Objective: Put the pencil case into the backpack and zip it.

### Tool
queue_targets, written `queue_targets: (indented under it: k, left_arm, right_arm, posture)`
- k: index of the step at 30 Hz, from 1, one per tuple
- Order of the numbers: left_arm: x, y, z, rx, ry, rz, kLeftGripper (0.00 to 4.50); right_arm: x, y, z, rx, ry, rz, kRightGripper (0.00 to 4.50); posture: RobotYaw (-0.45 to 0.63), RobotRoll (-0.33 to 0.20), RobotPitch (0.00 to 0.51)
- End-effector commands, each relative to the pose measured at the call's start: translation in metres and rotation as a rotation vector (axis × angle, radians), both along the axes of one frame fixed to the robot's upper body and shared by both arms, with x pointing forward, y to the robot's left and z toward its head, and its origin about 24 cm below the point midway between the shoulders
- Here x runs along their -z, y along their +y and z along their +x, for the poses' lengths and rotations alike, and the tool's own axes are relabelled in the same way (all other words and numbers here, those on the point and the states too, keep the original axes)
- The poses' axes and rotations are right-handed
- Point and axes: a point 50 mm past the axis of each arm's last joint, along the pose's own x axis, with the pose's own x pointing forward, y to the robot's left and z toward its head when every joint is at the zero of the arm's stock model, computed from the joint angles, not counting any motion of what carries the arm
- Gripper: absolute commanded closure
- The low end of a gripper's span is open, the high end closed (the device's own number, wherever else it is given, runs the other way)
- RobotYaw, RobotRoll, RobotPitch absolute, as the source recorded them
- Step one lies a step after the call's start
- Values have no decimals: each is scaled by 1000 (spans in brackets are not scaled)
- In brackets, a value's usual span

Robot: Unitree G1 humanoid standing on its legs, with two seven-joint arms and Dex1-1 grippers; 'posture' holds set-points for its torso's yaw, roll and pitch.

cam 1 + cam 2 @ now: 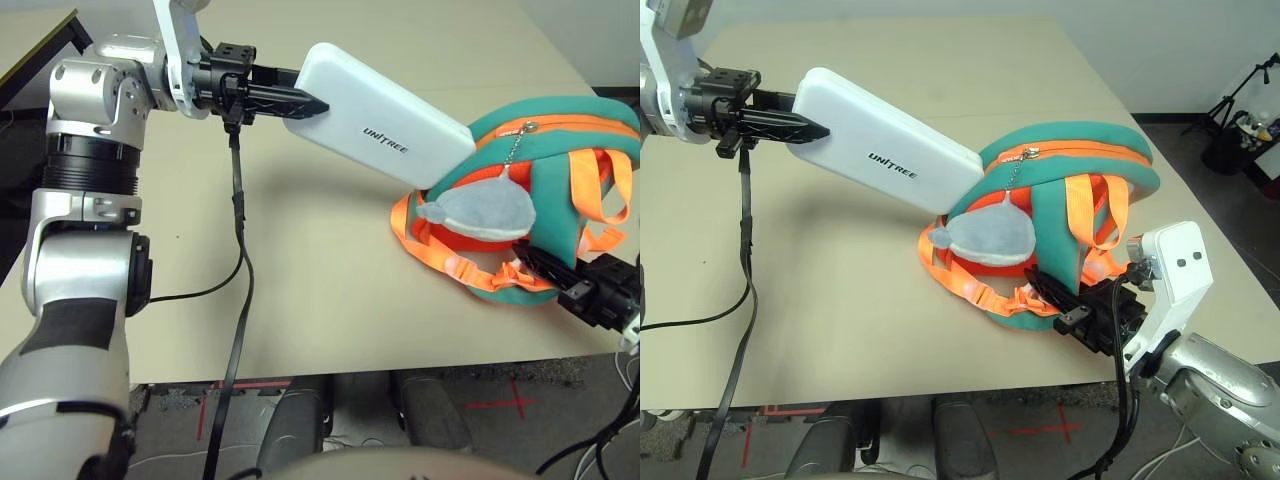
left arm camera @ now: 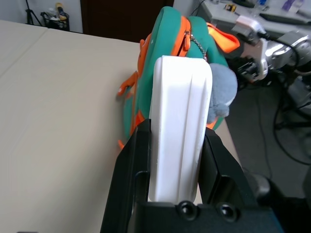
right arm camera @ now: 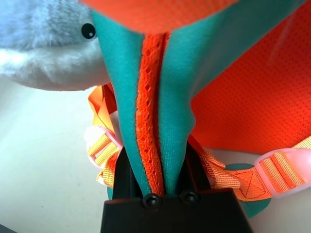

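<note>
My left gripper (image 1: pixel 312 104) is shut on one short end of the white pencil case (image 1: pixel 385 115), which hangs tilted above the table. Its far end reaches the teal side of the backpack (image 1: pixel 565 140), close to the orange zipper; I cannot tell whether it is inside. In the left wrist view the pencil case (image 2: pixel 177 121) sits between my fingers and points at the backpack (image 2: pixel 167 39). The backpack lies at the table's right with its orange straps spread and a grey plush charm (image 1: pixel 480 210) hanging on a chain. My right gripper (image 1: pixel 532 258) is shut on the backpack's teal strap (image 3: pixel 170 97) near the front edge.
A black cable (image 1: pixel 240 250) hangs from my left arm and runs across the table's left part to its front edge. Bare tabletop (image 1: pixel 330 260) lies between the arms. A tripod (image 1: pixel 1240 110) stands on the floor beyond the table's right side.
</note>
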Motion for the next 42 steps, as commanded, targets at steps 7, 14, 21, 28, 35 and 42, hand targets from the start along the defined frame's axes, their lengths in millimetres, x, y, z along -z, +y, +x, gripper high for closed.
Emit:
queue_targets:
  k: [7, 14, 21, 28, 35, 42]
  left_arm:
    - [-2, -27, 5, 79, -36, -51, 3147]
    - [11, -49, 6, 145, -8, -70, 3147]
    - [25, -63, 7, 178, 8, -70, 3148]
    - [49, -82, 9, 193, 52, -74, 3148]
    - [66, -97, 13, 186, 49, -74, 3149]
    - [83, -112, 20, 156, 22, -70, 3149]
  right_arm:
    - [0, 8, 3, -31, 23, 5, 4277]
    - [-2, 11, 6, -35, 14, 11, 4277]
    - [-2, 14, 9, -43, 8, 17, 4277]
    - [-3, 19, 17, -57, -10, 29, 4277]
    - [-3, 22, 20, -62, -17, 35, 4277]
    - [-3, 23, 22, -62, -26, 38, 4277]
  posture:
    - [-206, 0, 160]
    - [-215, 0, 164]
    - [-222, 0, 169]
    - [-220, 0, 169]
    - [-219, 0, 165]
    - [-226, 0, 158]
